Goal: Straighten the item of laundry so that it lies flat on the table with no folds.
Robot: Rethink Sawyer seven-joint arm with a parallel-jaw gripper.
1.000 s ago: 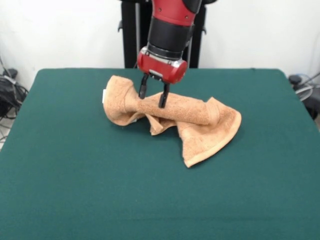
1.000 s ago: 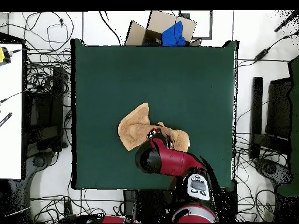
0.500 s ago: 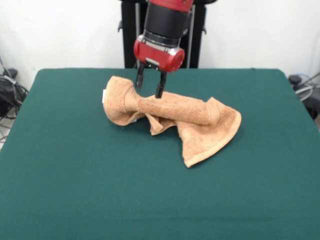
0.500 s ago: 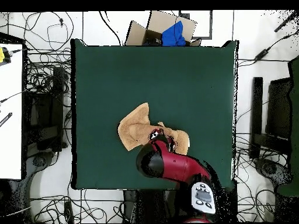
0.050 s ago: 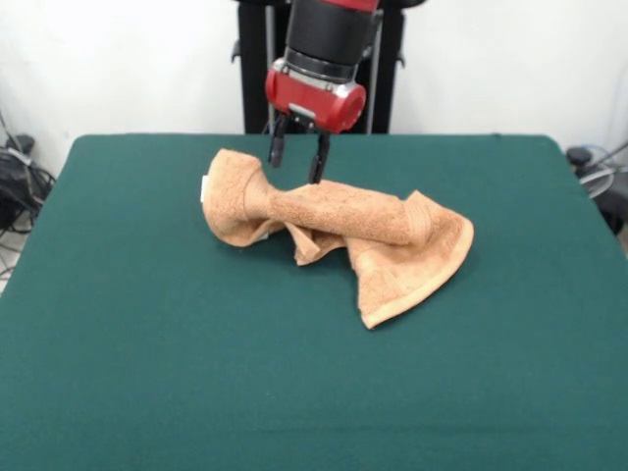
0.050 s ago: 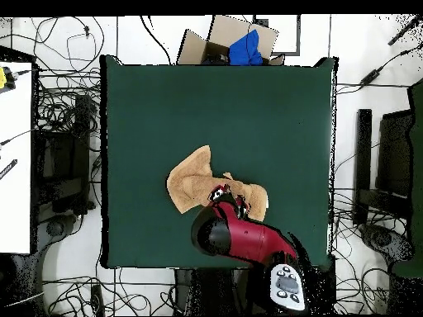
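The towel (image 5: 334, 231) lies on the desk (image 5: 147, 343) a little toward the far side in the front view, and it is not flat. Its middle is rolled into a twisted tube running from a bunched lobe at picture left to a looser, folded flap at picture right, where the hemmed border curls over on itself. A tiny white tag shows at the left lobe. In the overhead view the towel (image 6: 194, 180) sits in the lower-middle of the desk (image 6: 273, 107), partly covered by the arm.

The pincer (image 5: 295, 163) hangs just above the rolled section, near the narrow waist of the twist, its two dark fingers (image 5: 318, 166) spread apart and holding nothing. No cloth hangs from them.

Change noted: a second ago the fingertips were down at the roll, straddling it; they have since risen clear — and the towel's outline is the same in both views. The roll, the lobe and the folded flap have not shifted.

Judgement: the lift carried no cloth with it, so no progress on flattening came of it. The task stands well short of done — the twist and the doubled flap both remain to be opened out, probably by a grip on a hem corner rather than the roll's thick middle.
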